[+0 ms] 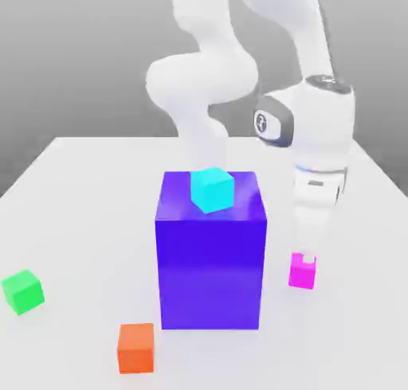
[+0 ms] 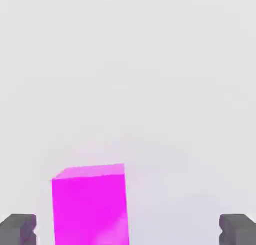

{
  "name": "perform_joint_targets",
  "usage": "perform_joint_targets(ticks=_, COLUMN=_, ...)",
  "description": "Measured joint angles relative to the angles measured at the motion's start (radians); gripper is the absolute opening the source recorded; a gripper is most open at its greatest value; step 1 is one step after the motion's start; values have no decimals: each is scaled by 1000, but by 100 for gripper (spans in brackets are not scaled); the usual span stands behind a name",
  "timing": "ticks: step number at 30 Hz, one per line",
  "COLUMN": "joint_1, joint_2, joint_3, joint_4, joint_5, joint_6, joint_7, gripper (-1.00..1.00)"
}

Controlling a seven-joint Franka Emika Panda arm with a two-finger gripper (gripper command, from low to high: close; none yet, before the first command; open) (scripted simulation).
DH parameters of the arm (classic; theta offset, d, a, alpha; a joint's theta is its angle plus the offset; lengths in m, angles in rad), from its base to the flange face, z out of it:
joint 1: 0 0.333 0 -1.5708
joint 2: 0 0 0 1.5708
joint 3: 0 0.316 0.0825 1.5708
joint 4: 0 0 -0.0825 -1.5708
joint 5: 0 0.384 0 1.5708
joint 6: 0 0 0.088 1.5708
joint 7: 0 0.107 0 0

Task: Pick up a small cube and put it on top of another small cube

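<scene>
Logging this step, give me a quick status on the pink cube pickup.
End effector open, low over the magenta cube, fingers either side. Cube on table, not gripped. Big blue block close beside; nothing between.

We see a smooth, glossy pink cube (image 2: 90, 204), matt dark fingertips (image 2: 20, 229) and a matt pale surface (image 1: 88, 197).

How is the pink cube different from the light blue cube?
The pink cube sits on the table, while the light blue cube sits up on top of the big blue block. The pink cube has the open claw right over it; the light blue cube has nothing above it. The pink cube looks a bit smaller. Both are plain, one-colour cubes.
</scene>
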Motion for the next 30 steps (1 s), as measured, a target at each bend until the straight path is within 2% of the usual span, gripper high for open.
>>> perform_joint_targets(ticks=4, joint_1=67, joint_2=149, joint_3=-67, joint_4=23, joint_5=-18, joint_6=122, joint_7=10, gripper=0)
perform_joint_targets(ticks=5, joint_1=79, joint_2=180, joint_3=-78, joint_4=28, joint_5=-17, joint_6=147, joint_7=10, gripper=-100)
perform_joint_targets(ticks=12, joint_1=83, joint_2=185, joint_3=-83, joint_4=29, joint_5=-21, joint_6=150, joint_7=14, gripper=-100)
perform_joint_targets(ticks=21, joint_1=55, joint_2=-103, joint_3=-36, joint_4=-22, joint_5=25, joint_6=-88, joint_7=-17, gripper=-100)
perform_joint_targets(ticks=30, joint_1=-5, joint_2=-133, joint_3=-114, joint_4=95, joint_5=112, joint_6=-232, joint_7=-26, gripper=-100)
